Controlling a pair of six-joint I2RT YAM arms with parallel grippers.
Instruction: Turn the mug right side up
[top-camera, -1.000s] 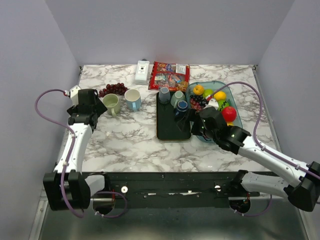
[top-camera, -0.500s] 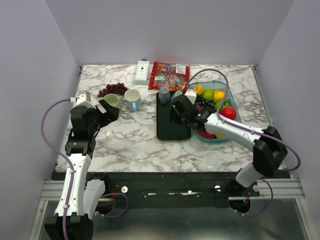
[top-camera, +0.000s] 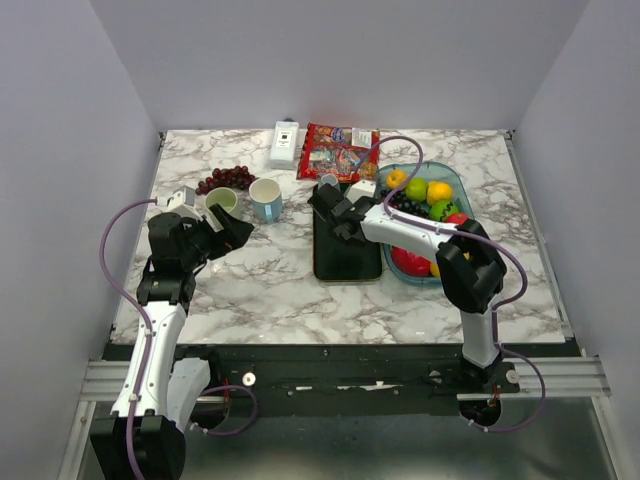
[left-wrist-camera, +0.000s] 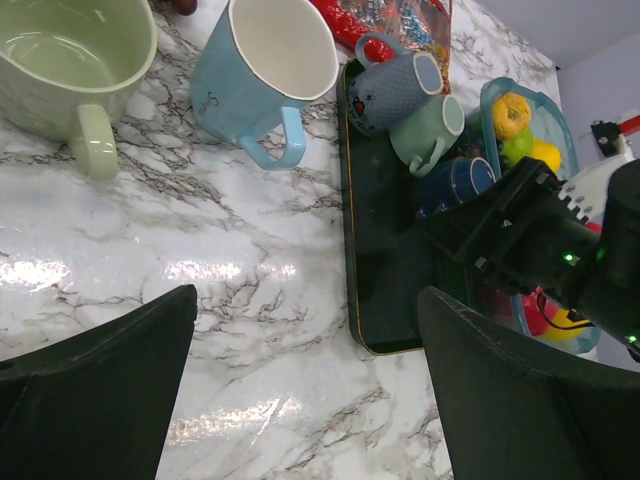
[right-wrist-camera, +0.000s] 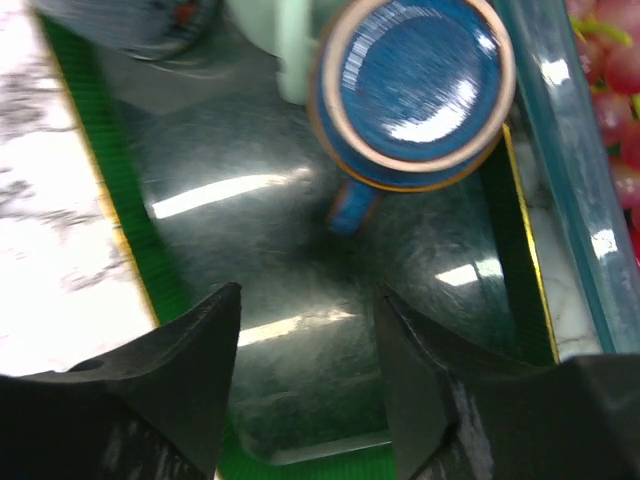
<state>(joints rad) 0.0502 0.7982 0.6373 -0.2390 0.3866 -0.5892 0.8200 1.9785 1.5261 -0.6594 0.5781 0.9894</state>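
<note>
A dark blue mug (right-wrist-camera: 415, 85) stands upside down on the black tray (right-wrist-camera: 300, 380), base up, handle pointing toward my right gripper (right-wrist-camera: 310, 295). That gripper is open and empty, hovering just short of the handle. In the top view the right gripper (top-camera: 335, 212) is over the tray's far end and hides the blue mug. The blue mug also shows in the left wrist view (left-wrist-camera: 455, 180). My left gripper (left-wrist-camera: 305, 300) is open and empty above bare marble, left of the tray (top-camera: 345, 262).
A grey-blue mug (left-wrist-camera: 395, 85) and a mint mug (left-wrist-camera: 430, 130) lie on the tray's far end. A green mug (top-camera: 222, 200) and a light blue mug (top-camera: 266, 198) stand upright on the marble. A fruit bowl (top-camera: 440, 180), grapes (top-camera: 228, 178), snack bag (top-camera: 338, 152) and white box (top-camera: 285, 142) are nearby.
My right arm has moved a little leftward and down, toward the blue mug on the tray. My left arm has moved and turned right.
</note>
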